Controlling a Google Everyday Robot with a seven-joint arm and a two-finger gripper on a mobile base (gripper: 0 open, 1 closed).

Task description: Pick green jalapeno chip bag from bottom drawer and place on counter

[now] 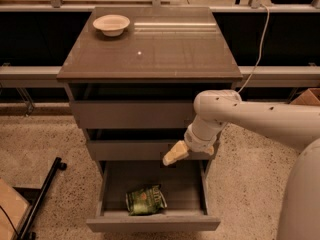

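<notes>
- In the pulled-out bottom drawer [106, 189], at the near edge of the scene, the green jalapeno chip bag [145, 200] lies flat on the drawer floor. It sits close to the near front wall and a little left of centre. Nothing rests on it, so it looks reachable from straight above.
- The bottom drawer juts well out toward the near side, past the middle drawer [130, 150] and the top drawer [130, 115]. That is why its inside is open to the camera and to the arm.
- The gripper [175, 154] hangs in front of the middle drawer's face, above the far right part of the open drawer. It slants down and to the left, toward the bag but well apart from it, and it carries nothing.
- It shows only as one pale wedge, but it is spread wide.
- The arm [260, 116] comes in from the right and bends at the wrist. This is probably so the gripper can drop into the drawer without striking the middle drawer's front.
- On the counter [180, 59], a bowl [111, 24] stands at the far left corner. That leaves a broad bare stretch where the bag could be set down.
- By my reading, this is the reach toward the bag, with the grasp not yet made.
</notes>
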